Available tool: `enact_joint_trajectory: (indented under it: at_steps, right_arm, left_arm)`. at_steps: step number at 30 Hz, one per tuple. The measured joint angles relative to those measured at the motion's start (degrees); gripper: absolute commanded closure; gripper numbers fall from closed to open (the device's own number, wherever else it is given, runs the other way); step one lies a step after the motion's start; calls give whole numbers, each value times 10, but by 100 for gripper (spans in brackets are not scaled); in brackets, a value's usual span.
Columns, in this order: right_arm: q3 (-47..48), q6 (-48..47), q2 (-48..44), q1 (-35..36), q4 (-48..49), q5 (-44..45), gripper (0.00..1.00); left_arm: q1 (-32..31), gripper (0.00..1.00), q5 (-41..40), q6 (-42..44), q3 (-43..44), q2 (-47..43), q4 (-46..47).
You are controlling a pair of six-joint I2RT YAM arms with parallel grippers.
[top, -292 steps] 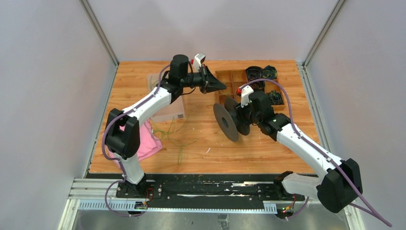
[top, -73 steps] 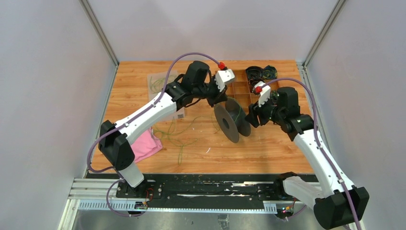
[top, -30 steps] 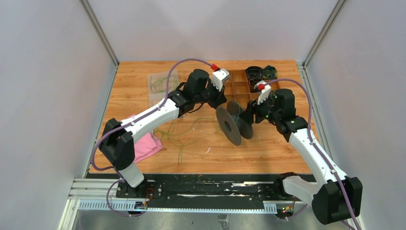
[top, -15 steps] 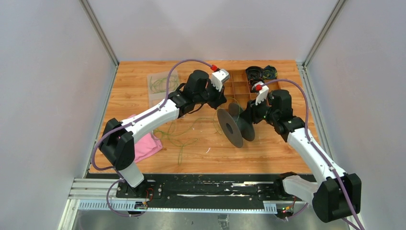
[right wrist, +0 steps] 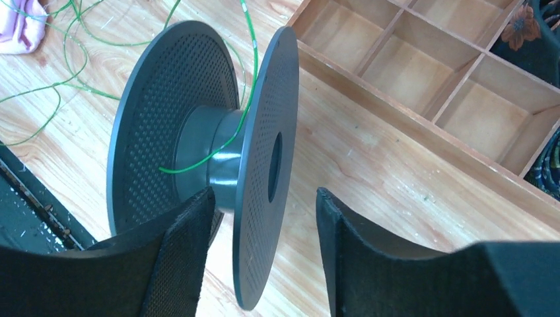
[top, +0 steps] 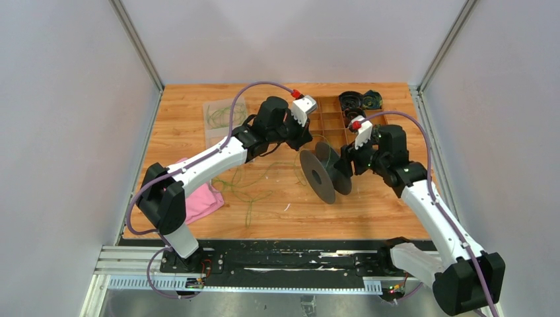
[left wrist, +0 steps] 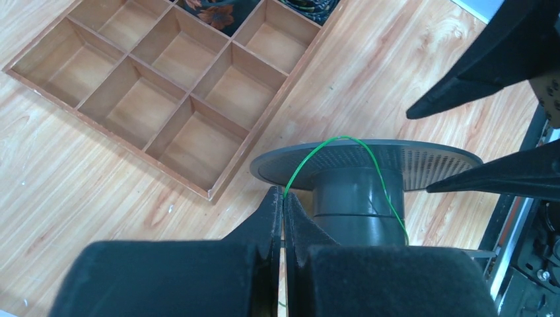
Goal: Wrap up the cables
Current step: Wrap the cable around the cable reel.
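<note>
Where the left fingers (left wrist: 269, 221) press tight together, they pinch the thin green cable (left wrist: 337, 138); it arcs over a flange of the black spool (left wrist: 360, 191) and down to its hub; the right fingers (right wrist: 188, 254) stand spread, straddling the nearer flange without clamping it; the rest of the cable lies in loose loops on the worktop (top: 277, 205), left of the spool; a wooden compartment tray (left wrist: 190, 96) sits just beyond the spool.

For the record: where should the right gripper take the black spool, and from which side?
Best by the flange nearest the right gripper, from that outer side. The spool stands on its rims, flanges upright and thin, so the gripper can straddle one edge-on: one finger beside the hub, one outside, probably clear of the green cable.
</note>
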Motion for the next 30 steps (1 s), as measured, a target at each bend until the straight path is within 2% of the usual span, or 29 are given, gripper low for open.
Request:
enact_joint_trajectory:
  at_steps: [4,13,20,30]
  right_arm:
    - [-1,-16,-17,0,-22,1,69]
    - [-11,-5,16,8,-1,-9,96]
    - [-7,36,43,44,31,7,99]
    - [5,62,61,89,57,92,99]
  left_arm:
    - [0,99,1,5,0,0,0]
    - [0,100,18,20,0,-3,-5]
    - [0,100,27,39,1,-30,-20]
    - [2,100,49,29,1,-46,-11]
